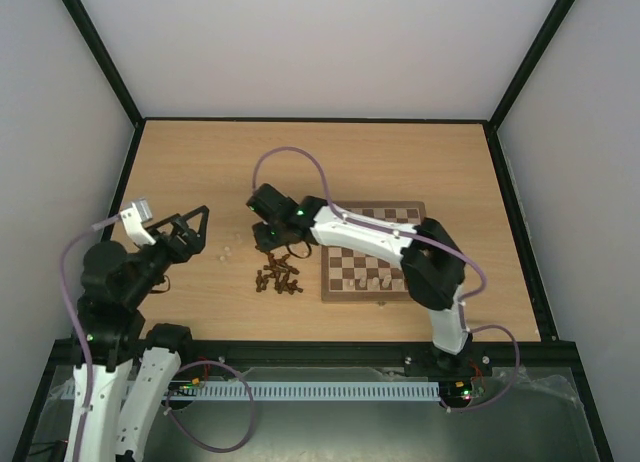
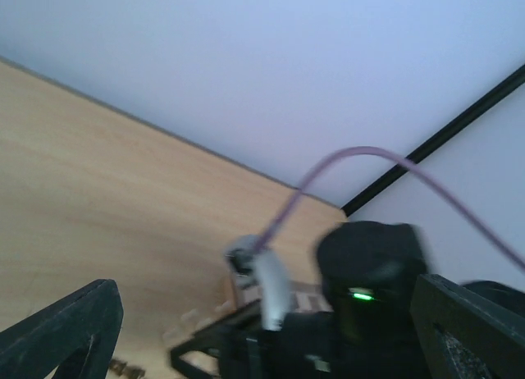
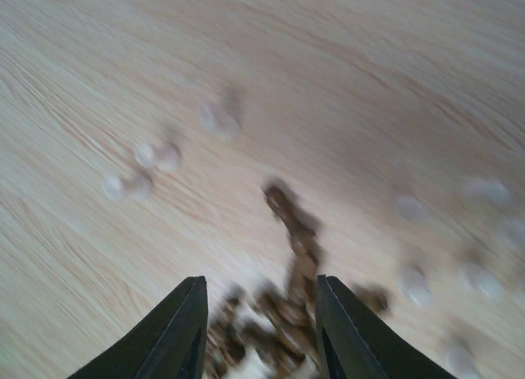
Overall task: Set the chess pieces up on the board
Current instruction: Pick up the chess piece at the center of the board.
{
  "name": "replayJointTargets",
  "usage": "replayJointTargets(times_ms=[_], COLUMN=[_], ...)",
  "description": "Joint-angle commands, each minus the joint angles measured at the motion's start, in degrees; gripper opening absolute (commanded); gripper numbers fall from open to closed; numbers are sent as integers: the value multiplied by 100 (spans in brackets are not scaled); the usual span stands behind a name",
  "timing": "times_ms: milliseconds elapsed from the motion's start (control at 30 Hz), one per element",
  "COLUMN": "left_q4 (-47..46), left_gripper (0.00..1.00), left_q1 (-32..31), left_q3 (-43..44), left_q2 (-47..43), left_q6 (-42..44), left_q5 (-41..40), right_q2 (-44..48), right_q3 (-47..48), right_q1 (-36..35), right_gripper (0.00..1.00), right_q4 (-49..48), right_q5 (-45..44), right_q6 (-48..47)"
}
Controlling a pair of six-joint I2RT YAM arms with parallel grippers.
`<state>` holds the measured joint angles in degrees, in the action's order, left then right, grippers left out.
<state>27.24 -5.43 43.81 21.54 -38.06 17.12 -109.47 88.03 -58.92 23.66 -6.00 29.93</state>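
Observation:
The board lies right of the table's middle, with a few pale chess pieces standing near its front edge. A heap of dark chess pieces lies on the table just left of the board. My right gripper hangs over that heap. In the blurred right wrist view its fingers stand open, apart and empty, with the dark pieces on the table between and beyond them. Loose pale pieces lie scattered around. My left gripper is wide open and empty, raised at the left.
A few pale pieces lie on the table between the two grippers. The left wrist view looks past its own spread fingers at the right arm. Black frame posts and white walls close in the table.

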Motion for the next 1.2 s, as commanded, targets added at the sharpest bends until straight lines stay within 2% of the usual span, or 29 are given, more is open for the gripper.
replayJointTargets(times_ms=[0,100,233,733,833,1000,1167], left_q4=[265,335,452,517,522,533,531], left_gripper=[100,100,100,99,99,99,99], left_q1=[42,42,42,42,42,42,42], left_q3=[457,596,723,730,727,721,691], left_q2=[-239,-286,-230,-203,-194,-187,-190], left_q6=[-80,-40,83,265,275,283,275], left_q5=[161,142,107,11,2,-18,-16], right_q2=[-865,-1549,-2215,-3223,-3325,-3395,-3362], right_q3=[1154,1947,2744,3727,3817,3869,3874], right_q1=[-34,-41,-47,-50,-50,-47,-48], right_gripper=[42,49,48,35,31,15,6], right_q4=[239,498,736,947,968,969,1027], right_q5=[297,377,463,405,358,273,152], right_q6=[-251,-339,-404,-501,-514,-539,-576])
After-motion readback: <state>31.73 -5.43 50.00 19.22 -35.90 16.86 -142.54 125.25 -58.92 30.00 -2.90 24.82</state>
